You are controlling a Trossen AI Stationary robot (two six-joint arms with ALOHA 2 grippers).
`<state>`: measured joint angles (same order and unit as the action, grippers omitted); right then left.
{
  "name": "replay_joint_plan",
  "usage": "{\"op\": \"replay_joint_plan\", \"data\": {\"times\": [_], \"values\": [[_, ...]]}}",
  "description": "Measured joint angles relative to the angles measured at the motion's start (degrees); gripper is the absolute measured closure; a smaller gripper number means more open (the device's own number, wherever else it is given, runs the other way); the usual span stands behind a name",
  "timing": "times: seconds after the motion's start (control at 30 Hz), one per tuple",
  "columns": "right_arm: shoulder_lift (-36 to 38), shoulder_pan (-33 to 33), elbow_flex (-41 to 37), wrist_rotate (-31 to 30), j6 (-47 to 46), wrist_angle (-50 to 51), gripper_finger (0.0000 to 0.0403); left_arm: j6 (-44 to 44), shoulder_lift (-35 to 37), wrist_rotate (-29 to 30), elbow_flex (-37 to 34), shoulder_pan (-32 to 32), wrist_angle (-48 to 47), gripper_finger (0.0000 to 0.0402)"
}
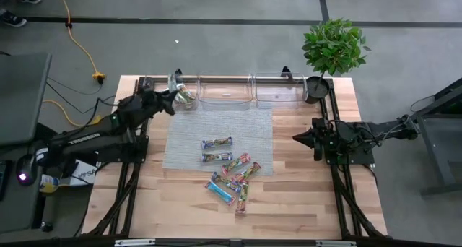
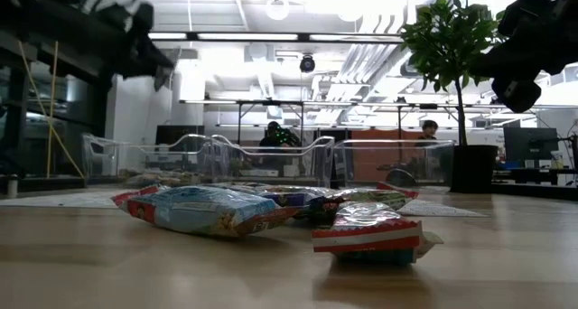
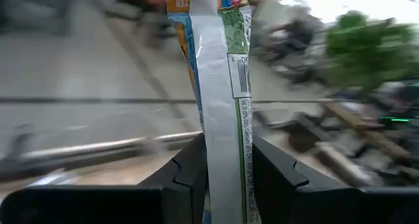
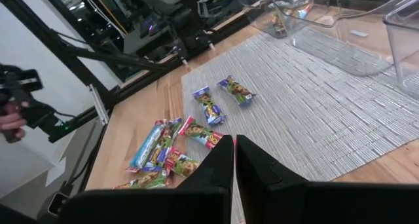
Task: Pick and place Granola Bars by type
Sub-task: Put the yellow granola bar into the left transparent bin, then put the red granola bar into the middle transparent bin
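Several granola bars (image 1: 229,172) in blue, pink-red and green wrappers lie loose on the grey mat and on the wood in front of it; they also show in the right wrist view (image 4: 190,135). My left gripper (image 1: 175,97) is over the leftmost clear bin (image 1: 186,102) at the far edge, shut on a silver-green bar (image 3: 222,86). My right gripper (image 1: 302,137) waits near the table's right side, above the table, its fingers shut (image 4: 234,152) on nothing. In the low view the nearest bars (image 2: 370,229) rest flat on the table. My left gripper pinches the silver-green bar between its two fingers (image 3: 190,168), one on each long side of the wrapper's back seam (image 3: 219,155). The bar runs along the fingers and sticks out past their tips. It is lifted clear of the table.
Three clear bins stand in a row along the far edge: left (image 1: 186,102), middle (image 1: 225,95), right (image 1: 278,92). A potted plant (image 1: 333,48) stands at the far right corner. The grey mat (image 1: 188,146) has bare room on its left half.
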<state>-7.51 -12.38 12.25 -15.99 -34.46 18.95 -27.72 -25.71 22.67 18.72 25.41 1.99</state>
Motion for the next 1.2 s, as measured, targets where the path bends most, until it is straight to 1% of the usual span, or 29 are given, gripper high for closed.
{"op": "replay_joint_plan", "data": {"times": [0.1,0.23,0.33,0.47,0.6,0.73,1.0,1.1,1.2], "values": [[0.0,-0.02,0.0,-0.15,-0.19,-0.3,0.0402,-0.36,-3.7,0.37,0.0,5.2,-0.24,0.0306],[0.0,-0.01,0.0,-0.15,-1.13,-0.3,0.0402,-3.74,-9.98,0.75,0.0,11.73,-0.3,0.0305],[0.0,-0.02,0.0,-0.15,-1.55,-0.3,0.0402,-5.92,-14.93,-1.44,0.02,15.9,-0.28,0.0305],[0.0,0.0,0.0,-0.23,-1.75,-0.34,0.0402,-7.31,-20.51,-4.82,0.02,19.66,0.49,0.0305],[0.0,0.0,0.0,-0.46,-1.75,-0.34,0.0402,-7.69,-23.68,-5.57,0.35,21.4,1.6,0.0305],[0.0,0.0,0.0,-0.87,-1.73,-0.34,0.0402,-6.83,-25.15,-5.3,1.71,22.34,0.9,0.0299],[0.0,0.0,0.0,-3.15,-1.57,-0.34,0.0402,-5.55,-26.32,-5.91,3.32,25.0,1.06,0.0246],[0.0,0.0,0.0,-3.15,-1.57,-0.34,0.0402,-5.56,-26.3,-6.82,3.34,24.96,1.33,0.0234],[0.0,0.0,0.0,-3.59,-1.66,-0.38,0.0402,-5.61,-25.84,-10.94,3.34,24.95,3.5,0.023]]}}
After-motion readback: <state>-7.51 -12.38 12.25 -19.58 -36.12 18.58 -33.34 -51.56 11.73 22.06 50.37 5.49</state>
